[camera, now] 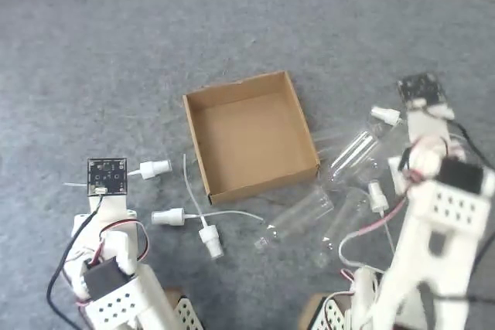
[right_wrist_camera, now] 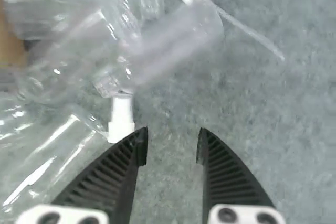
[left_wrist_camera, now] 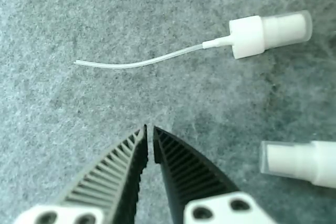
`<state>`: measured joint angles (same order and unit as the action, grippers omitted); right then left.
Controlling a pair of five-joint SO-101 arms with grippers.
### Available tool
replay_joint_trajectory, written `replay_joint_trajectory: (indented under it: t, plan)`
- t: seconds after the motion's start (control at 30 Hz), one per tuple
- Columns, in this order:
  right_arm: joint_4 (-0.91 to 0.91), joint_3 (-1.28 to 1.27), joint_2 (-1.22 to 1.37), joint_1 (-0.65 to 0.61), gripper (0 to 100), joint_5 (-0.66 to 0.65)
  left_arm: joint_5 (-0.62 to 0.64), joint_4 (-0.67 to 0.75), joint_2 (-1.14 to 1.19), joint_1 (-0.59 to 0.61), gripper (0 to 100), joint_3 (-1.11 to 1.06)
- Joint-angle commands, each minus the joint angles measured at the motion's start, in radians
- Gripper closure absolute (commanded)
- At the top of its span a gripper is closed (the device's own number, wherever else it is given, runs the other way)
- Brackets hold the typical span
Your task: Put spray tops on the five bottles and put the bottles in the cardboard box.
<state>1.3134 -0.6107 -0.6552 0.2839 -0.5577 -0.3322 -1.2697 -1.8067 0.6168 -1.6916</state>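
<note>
The open cardboard box (camera: pixel 199 117) stands mid-table with nothing in it. Several clear bottles (camera: pixel 354 151) lie uncapped to its right, two more (camera: pixel 298 216) nearer the front. Spray tops (camera: pixel 155 168) with thin tubes lie loose left of the box, others (camera: pixel 384 116) among the bottles. My left gripper (left_wrist_camera: pixel 149 132) is shut and holds nothing, just above the carpet beside a spray top (left_wrist_camera: pixel 268 31); a second spray top (left_wrist_camera: pixel 299 163) lies close by. My right gripper (right_wrist_camera: pixel 170 139) is open over the carpet, one finger next to a small spray top (right_wrist_camera: pixel 122 119) at the edge of the bottles (right_wrist_camera: pixel 105 40).
Grey carpet covers the whole table. Both arm bases (camera: pixel 124 299) stand at the front edge. More spray tops (camera: pixel 210 241) and their loose tubes lie in front of the box. Open carpet stretches behind the box.
</note>
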Motion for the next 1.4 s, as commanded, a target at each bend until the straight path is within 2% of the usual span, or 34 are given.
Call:
replay_joint_trajectory:
  t: [0.0, 0.1, 0.27, 0.33, 0.47, 0.6, 0.93, 1.1, 1.2, 1.37]
  plan:
    - [0.113, 0.281, 0.209, -0.199, 87.0, 0.011, -0.002, -0.008, -0.015, 0.002, 99, 0.007]
    - [0.147, 0.4, 0.348, -0.337, 85.7, 0.04, -0.002, -0.008, -0.015, 0.002, 99, 0.007]
    - [0.15, 0.58, 0.542, -0.532, 74.5, 0.172, -0.002, -0.008, -0.015, 0.002, 99, 0.007]
    - [0.147, 0.647, 0.61, -0.588, 72.0, 0.224, -0.002, -0.008, -0.015, 0.002, 99, 0.007]
    - [0.134, 0.778, 0.733, -0.642, 73.2, 0.308, -0.002, -0.008, -0.015, 0.002, 99, 0.007]
    - [0.085, 0.861, 0.854, -0.647, 73.4, 0.354, -0.002, -0.008, -0.015, 0.002, 99, 0.007]
    - [0.005, 0.944, 1.067, -0.638, 74.5, 0.353, -0.002, -0.008, -0.015, 0.002, 99, 0.007]
    - [-0.062, 0.945, 1.122, -0.616, 91.6, 0.359, -0.002, -0.008, -0.015, 0.002, 99, 0.007]
    - [-0.12, 0.945, 1.145, -0.567, 99.4, 0.433, -0.002, -0.008, -0.015, 0.002, 99, 0.007]
    - [-0.165, 0.947, 1.145, -0.472, 99.4, 0.565, -0.002, -0.008, -0.015, 0.002, 99, 0.007]
